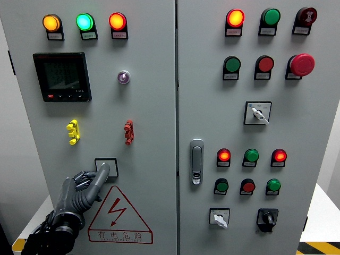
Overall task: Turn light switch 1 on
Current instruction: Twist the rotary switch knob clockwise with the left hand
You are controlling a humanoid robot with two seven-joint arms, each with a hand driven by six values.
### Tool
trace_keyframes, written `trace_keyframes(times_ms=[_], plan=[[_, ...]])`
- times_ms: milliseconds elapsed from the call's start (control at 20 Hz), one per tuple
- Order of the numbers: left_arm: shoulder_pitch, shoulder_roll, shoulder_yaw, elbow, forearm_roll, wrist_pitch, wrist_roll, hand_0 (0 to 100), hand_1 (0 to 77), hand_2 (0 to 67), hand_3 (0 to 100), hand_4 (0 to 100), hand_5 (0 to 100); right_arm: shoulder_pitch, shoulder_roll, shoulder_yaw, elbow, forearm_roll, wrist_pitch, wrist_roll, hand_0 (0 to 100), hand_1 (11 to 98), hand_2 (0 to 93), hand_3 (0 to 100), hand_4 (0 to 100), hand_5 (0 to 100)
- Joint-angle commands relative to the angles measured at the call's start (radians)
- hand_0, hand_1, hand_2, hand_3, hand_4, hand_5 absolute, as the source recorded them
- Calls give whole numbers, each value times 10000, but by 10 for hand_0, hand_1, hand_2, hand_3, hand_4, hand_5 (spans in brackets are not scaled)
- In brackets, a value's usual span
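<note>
A grey control cabinet fills the head view. Low on its left door sits a small square switch (108, 165) with a black frame. My left hand (84, 188) comes up from the lower left; its index finger (101, 175) is stretched out with the tip on the switch's middle, while the other fingers are curled. It grasps nothing. My right hand does not show.
Above the switch are a yellow toggle (73, 132) and a red toggle (128, 132), a black meter display (61, 76), and lit orange, green and red lamps. A triangular high-voltage sign (118, 215) lies below. The right door carries a handle (196, 161) and several buttons.
</note>
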Motion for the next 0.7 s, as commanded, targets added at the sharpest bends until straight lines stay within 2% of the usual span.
trace_keyframes(times_ms=[0,401,501,652], plan=[[0,1,0,-7,-1,-1,0,277,575,555,937,1000,730,-2,0,0,0,0,0,0,0,226,0,111,230,146],[-15,1,0,9,15,-1,15,398,573,554,937,1000,733,-2,0,0,0,0,0,0,0,226,0,110,230,146],[-30,47,0,9,15,-1,15,427,572,553,937,1000,733,-2,0,0,0,0,0,-15,0,226,0,110,230,146],[-46,47,0,9,-1,-1,15,508,557,552,937,1000,733,-2,0,0,0,0,0,-15,0,226,0,110,230,146]])
